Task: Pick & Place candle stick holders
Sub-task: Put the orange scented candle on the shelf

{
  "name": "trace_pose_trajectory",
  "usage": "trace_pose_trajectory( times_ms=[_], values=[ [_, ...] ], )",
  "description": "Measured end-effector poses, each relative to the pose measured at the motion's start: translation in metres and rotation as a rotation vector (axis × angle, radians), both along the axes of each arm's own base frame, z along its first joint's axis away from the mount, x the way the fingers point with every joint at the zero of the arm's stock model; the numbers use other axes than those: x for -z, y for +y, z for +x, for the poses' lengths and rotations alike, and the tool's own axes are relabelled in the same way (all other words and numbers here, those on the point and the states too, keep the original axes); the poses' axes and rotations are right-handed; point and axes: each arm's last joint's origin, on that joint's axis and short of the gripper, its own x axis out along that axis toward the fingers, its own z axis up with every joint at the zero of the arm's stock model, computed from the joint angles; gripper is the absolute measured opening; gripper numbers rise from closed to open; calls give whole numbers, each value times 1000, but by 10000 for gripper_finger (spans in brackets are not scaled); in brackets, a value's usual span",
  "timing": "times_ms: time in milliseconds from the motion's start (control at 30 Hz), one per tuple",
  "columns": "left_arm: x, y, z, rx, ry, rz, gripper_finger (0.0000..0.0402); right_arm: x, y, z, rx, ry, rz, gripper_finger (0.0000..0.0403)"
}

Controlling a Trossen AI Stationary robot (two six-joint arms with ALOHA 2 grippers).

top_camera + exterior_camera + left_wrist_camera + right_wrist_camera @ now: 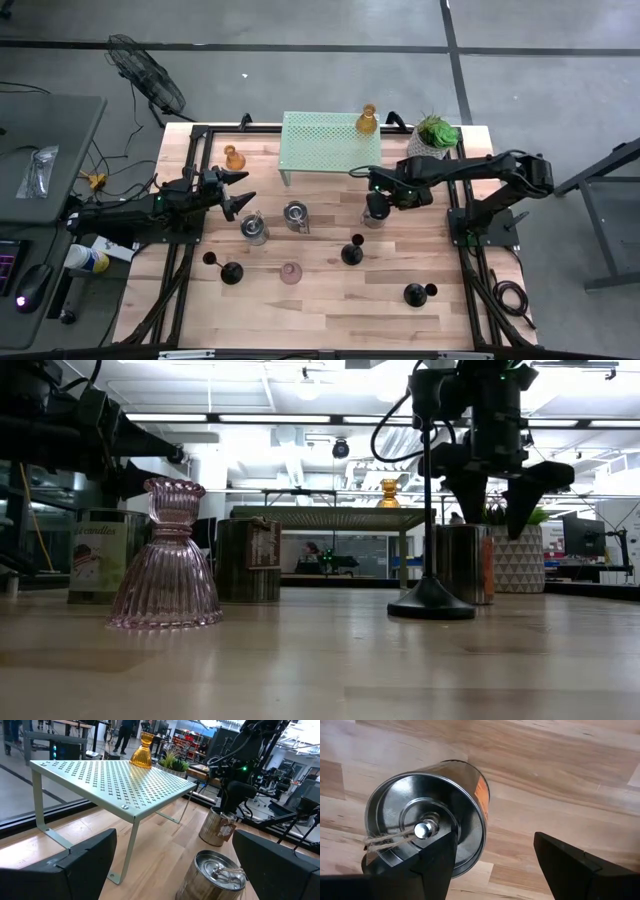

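Three silver metal cups stand on the table: one just ahead of my left gripper, one in the middle, and one under my right gripper. My left gripper is open and empty, pointing level to the right, above the table. My right gripper is open just above its cup. One finger is over the cup's mouth and the other is beyond its side. An amber holder stands on the rack and another on the table. A pink glass holder and three black sticks stand nearer the front.
The pale green perforated rack stands at the table's far middle, on thin legs. A green plant in a white pot stands to its right. The black stick and the pink holder stand close in front of the low camera.
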Motion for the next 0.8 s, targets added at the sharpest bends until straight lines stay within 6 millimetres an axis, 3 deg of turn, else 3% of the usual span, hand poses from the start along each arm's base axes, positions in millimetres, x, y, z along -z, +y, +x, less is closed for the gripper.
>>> trace_pose_trajectory(
  times_ms=[167,800],
  values=[
    [0,0,0,1,0,0,391,0,0,-1,-4,11,5,245],
    [0,0,0,1,0,0,391,1,0,-2,-31,21,0,122]
  ],
)
